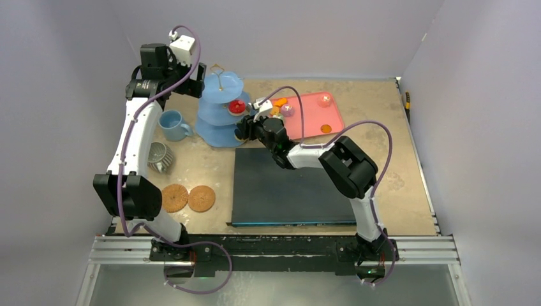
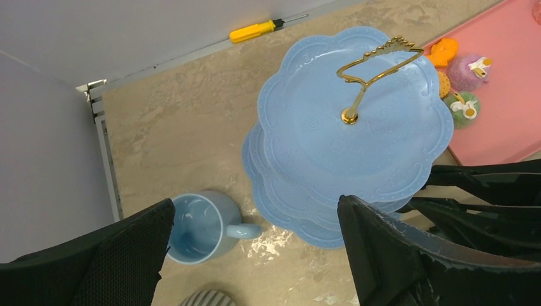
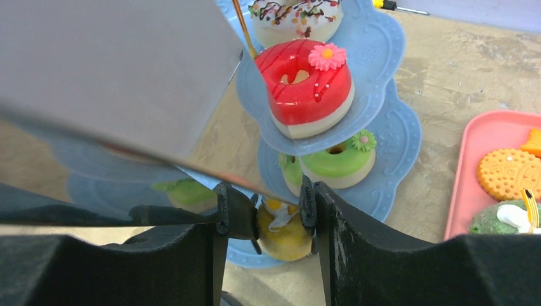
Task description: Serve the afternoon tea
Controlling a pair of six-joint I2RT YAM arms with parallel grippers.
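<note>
The light-blue three-tier stand stands at the back left, with a red cake on its middle tier. In the right wrist view the stand carries the red cake, a green cake and a white iced one. My right gripper is shut on black tongs, whose tips pinch a yellow cake over the bottom tier's near rim. My left gripper is open and empty above the stand, with the light-blue mug below it.
A pink tray right of the stand holds more cakes and a round biscuit. A dark mat lies in front. A striped cup and two round coasters sit at the left. A yellow screwdriver lies by the back wall.
</note>
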